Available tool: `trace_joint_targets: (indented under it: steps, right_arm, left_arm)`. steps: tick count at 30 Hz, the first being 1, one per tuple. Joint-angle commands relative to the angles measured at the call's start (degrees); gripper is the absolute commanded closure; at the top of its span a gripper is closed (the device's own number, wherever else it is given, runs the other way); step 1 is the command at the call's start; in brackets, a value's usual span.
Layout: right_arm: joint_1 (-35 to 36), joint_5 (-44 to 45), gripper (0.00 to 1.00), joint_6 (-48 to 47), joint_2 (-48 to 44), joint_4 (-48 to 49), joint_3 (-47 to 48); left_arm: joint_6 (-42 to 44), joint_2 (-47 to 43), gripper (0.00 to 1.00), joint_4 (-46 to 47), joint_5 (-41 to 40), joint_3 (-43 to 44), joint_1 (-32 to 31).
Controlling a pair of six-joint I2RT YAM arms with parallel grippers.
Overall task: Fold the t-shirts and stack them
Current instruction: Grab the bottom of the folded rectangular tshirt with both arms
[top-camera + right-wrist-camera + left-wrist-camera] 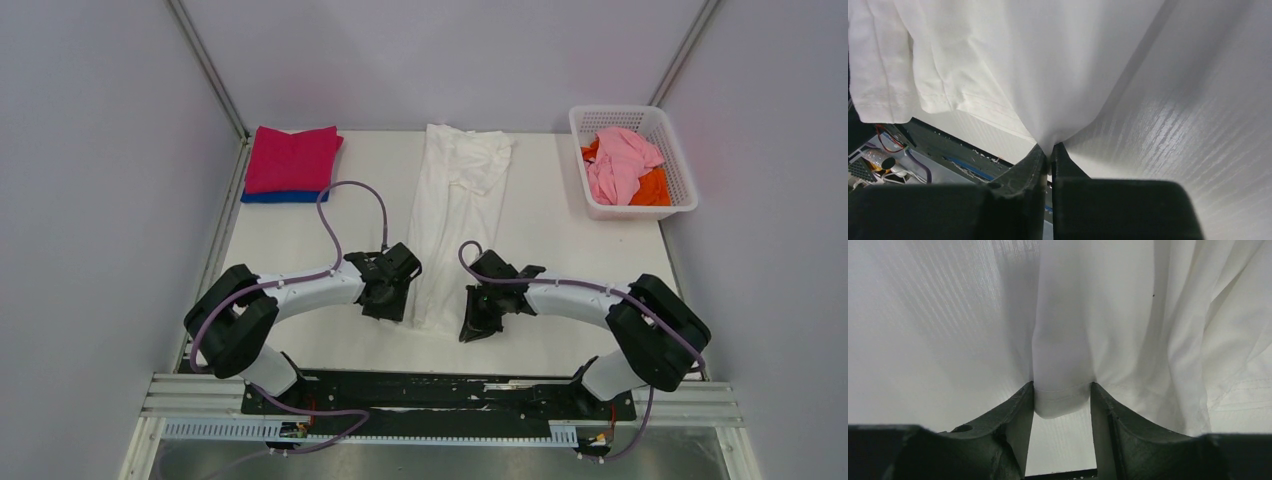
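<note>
T-shirt (455, 200) hem inside left hand (1062, 390), right hand (1049, 149)

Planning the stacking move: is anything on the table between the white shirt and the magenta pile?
Nothing lies on the table between the white shirt and the magenta pile; only the left arm's cable loops over that gap.

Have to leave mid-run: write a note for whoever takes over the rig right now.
Hands: the left hand is half open around a fold of the white t-shirt at its near hem; the right hand is pinched shut on the same near end.
The white t-shirt lies mid-table, folded into a long strip.
Done: magenta t-shirt folded on the blue t-shirt, far left corner.
Left: finish and stack the white one, then the pink t-shirt and orange t-shirt, which lie crumpled in the basket.
</note>
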Motion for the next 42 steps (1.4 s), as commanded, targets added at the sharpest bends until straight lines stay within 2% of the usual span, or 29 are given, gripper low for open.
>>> trace_joint_targets:
  steps: [1,5,8,10,15,28,30,33,38,42]
  right_arm:
    - [0.3,3.0,0.99,0.8,-0.1,0.2,-3.7]
    - [0.4,2.8,1.0,0.7,-0.4,0.6,-5.4]
    - [0.4,2.4,1.0,0.7,-1.1,1.0,-6.3]
    - [0.4,2.6,1.0,0.9,-2.0,1.0,-7.1]
    - [0.4,3.0,1.0,1.1,-4.1,0.9,-8.7]
    - [0.4,1.8,1.0,-0.7,-7.3,0.9,-10.4]
    - [0.5,-0.2,1.0,-2.5,-8.3,2.0,-10.3]
    - [1.8,-4.0,1.0,-5.0,-10.9,4.0,-10.2]
    - [5.2,-10.0,1.0,-6.8,-17.2,4.3,-8.9]
    - [5.6,-10.5,1.0,-6.0,-22.1,3.9,-8.7]
  left_arm:
    - [-0.6,2.4,0.5,-3.5,-3.5,-2.6,-0.3]
    - [-0.8,1.9,0.59,-4.2,-3.8,-3.2,-0.3]
    - [-1.1,1.9,0.76,-4.1,-2.7,-3.6,-0.3]
    - [-1.5,1.7,0.81,-4.9,-3.0,-3.7,-0.3]
    - [-1.6,-0.2,0.81,-7.5,-4.1,-4.1,-0.2]
    - [-3.9,-2.4,0.71,-11.6,-3.6,-4.0,-0.2]
    - [-4.0,-3.6,0.74,-11.1,-0.5,-4.5,-0.3]
    - [-3.0,-7.8,0.99,-8.5,4.8,-5.9,-0.3]
    - [-3.8,-17.1,1.0,-7.9,12.0,-7.4,-1.2]
    - [-5.2,-25.7,1.0,-10.5,12.3,-7.0,-1.3]
